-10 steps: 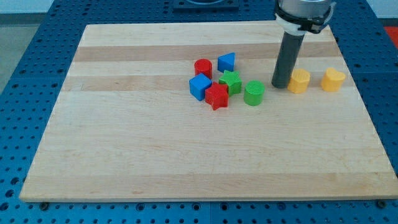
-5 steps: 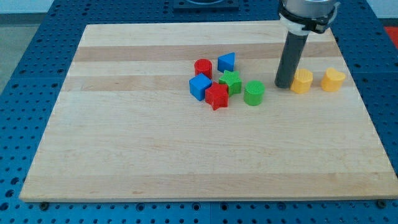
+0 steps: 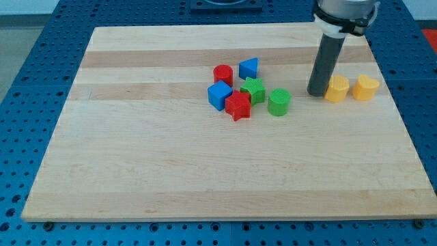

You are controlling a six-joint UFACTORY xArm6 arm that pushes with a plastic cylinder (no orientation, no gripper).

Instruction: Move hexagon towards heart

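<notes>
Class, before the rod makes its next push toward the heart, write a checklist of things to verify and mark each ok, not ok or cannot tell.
1. My tip sits against the view's left side of the yellow hexagon: ok.
2. Yellow heart lies to the view's right, in line: ok.
3. Gap between the two has no other block in it: ok.
4. Hexagon touching heart: not ok, still apart.
5. Green cylinder is away from the path: ok.

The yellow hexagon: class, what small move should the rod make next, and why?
Probably a short further push toward the view's right. My tip sits against the view's left side of the yellow hexagon, and the yellow heart lies just beyond it on the view's right, with a narrow gap between them. Pushing along that line should close the gap.
</notes>
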